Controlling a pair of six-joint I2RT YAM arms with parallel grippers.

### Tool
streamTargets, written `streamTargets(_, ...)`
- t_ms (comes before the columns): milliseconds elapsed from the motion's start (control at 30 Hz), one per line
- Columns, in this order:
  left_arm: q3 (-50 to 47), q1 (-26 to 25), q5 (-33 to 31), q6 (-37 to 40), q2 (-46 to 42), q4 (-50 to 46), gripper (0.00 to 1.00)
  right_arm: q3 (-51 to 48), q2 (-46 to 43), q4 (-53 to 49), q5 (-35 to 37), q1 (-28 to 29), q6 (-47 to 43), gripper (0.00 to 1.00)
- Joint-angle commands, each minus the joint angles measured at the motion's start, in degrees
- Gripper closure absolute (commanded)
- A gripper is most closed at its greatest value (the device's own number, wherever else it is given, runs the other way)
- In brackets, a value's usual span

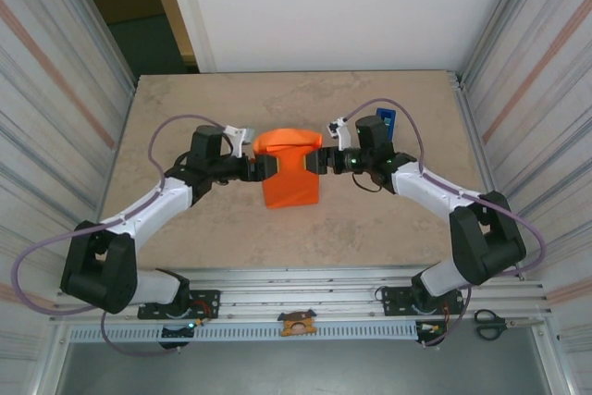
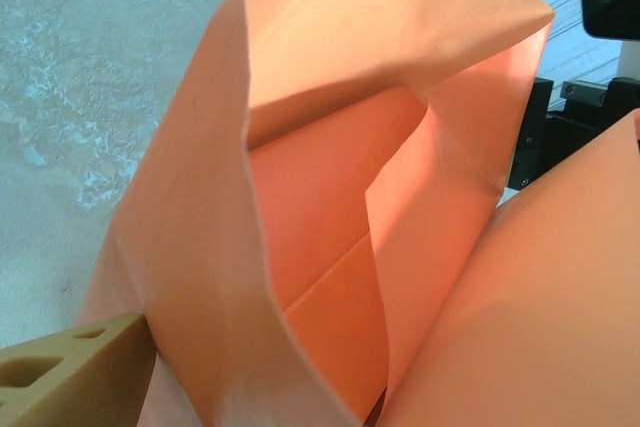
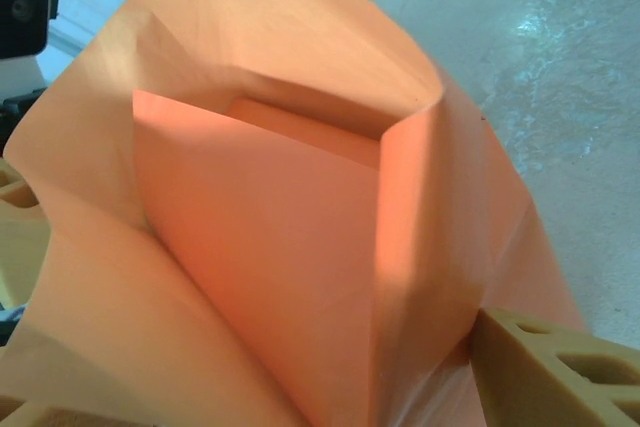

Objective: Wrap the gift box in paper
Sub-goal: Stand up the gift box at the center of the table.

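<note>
Orange paper (image 1: 291,182) edges rise between spread left fingers (image 2: 70,377) and right fingers (image 3: 550,367), table (image 1: 185,99) open around.

Top view evenly bright, sharp, faint soft shadows on worktop (image 1: 222,228), wrist views very close, paper (image 3: 300,247) glowing, bright stripe, shaded folds, worktop bluish, glare patches, edges soft.

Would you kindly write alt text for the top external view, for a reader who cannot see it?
Two robot arms meet over a beige table, the left pincer and right pincer set at opposite sides of folded orange paper. A blue tape dispenser sits behind the right arm.
</note>
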Motion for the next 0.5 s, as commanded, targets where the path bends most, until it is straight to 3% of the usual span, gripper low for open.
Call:
streamTargets(0,-2.0,-1.6,1.6,1.4,-2.7,0.5,0.12,-1.0,-2.7,0.6,0.0,2.4,-3.8,0.23)
streamTargets(333,-3.3,-1.5,0.9,1.1,-5.6,0.6,0.09,-3.0,-5.9,-1.8,10.8,5.4,-6.8,0.19)
streamTargets(467,-1.7,-1.5,1.2,1.8,-4.3,0.1,0.10,-2.8,-6.6,-1.4,17.0,7.3,-8.2,0.11)
